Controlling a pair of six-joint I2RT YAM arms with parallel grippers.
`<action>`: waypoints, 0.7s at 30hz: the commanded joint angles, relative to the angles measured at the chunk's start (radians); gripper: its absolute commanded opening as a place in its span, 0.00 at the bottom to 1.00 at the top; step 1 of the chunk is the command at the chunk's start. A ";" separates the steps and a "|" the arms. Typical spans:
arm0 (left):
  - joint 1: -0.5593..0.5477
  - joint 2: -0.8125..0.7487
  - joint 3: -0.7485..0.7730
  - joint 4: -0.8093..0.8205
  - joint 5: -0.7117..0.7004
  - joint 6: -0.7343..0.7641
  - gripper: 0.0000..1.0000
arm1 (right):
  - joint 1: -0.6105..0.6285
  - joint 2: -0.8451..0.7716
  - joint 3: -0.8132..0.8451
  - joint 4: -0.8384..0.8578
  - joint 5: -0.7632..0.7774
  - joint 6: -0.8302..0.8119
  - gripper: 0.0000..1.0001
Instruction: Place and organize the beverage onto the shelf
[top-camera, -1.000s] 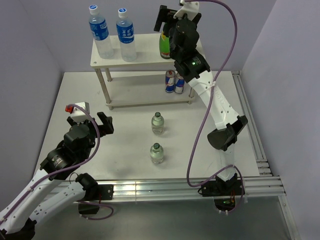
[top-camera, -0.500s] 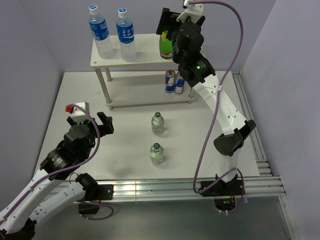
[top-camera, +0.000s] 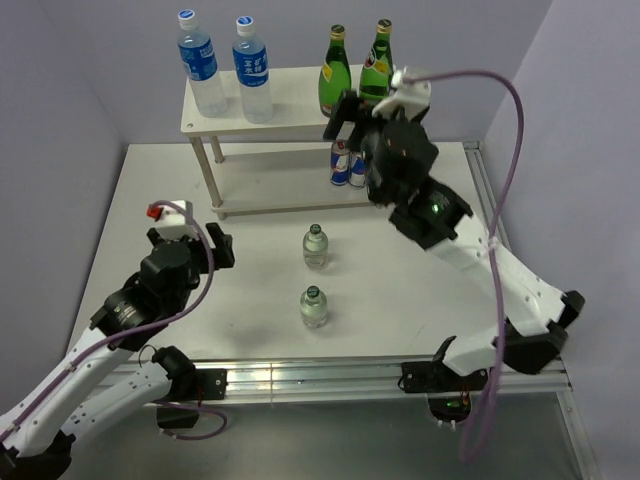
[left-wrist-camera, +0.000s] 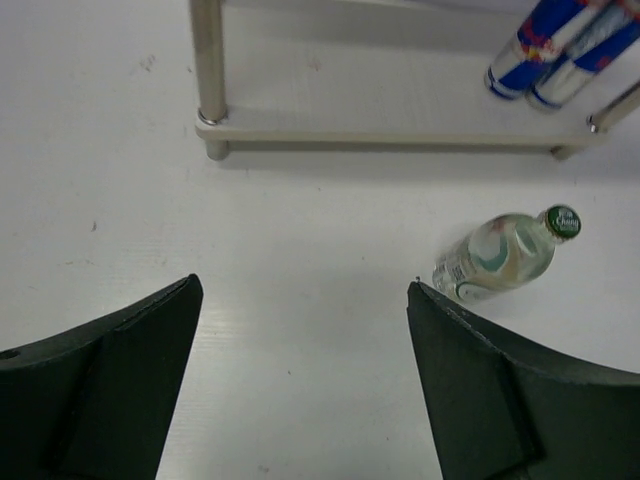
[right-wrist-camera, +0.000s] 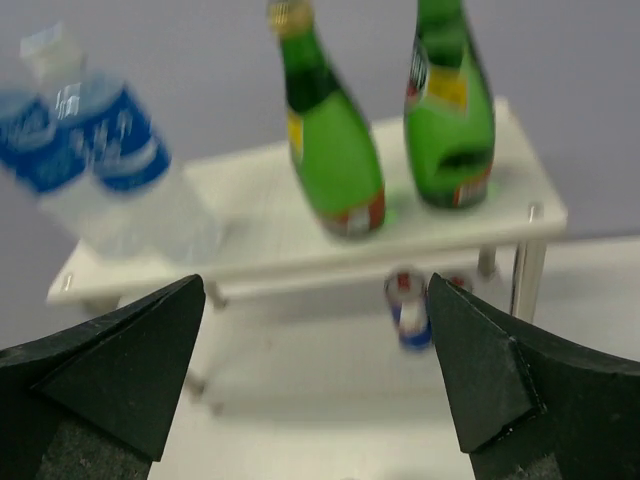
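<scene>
The shelf (top-camera: 295, 103) stands at the back of the table. Its top board holds two blue-labelled water bottles (top-camera: 203, 75) and two green glass bottles (top-camera: 334, 72). Two cans (top-camera: 348, 163) stand on the lower board. Two small clear bottles with green caps stand on the table, one farther back (top-camera: 315, 246) and one nearer (top-camera: 314, 307). My right gripper (top-camera: 345, 118) is open and empty in front of the green bottles (right-wrist-camera: 335, 140). My left gripper (top-camera: 205, 247) is open and empty, left of the small bottles, one of which shows in the left wrist view (left-wrist-camera: 500, 255).
Purple walls close the back and both sides. A metal rail (top-camera: 500, 260) runs along the table's right edge. The shelf's left front leg stands between my left gripper and the cans (left-wrist-camera: 560, 55).
My right gripper has drawn back and down from the top board, leaving both green bottles standing there uncovered. My left gripper has shifted slightly to the right.
</scene>
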 joint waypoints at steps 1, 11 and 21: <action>0.000 0.118 0.055 0.017 0.132 0.018 0.90 | 0.135 -0.205 -0.221 0.034 0.122 0.085 1.00; -0.448 0.249 0.146 0.032 -0.176 -0.155 0.91 | 0.332 -0.537 -0.667 -0.214 0.170 0.447 1.00; -0.875 0.339 0.080 0.063 -0.498 -0.382 0.93 | 0.413 -0.704 -0.839 -0.431 0.188 0.607 1.00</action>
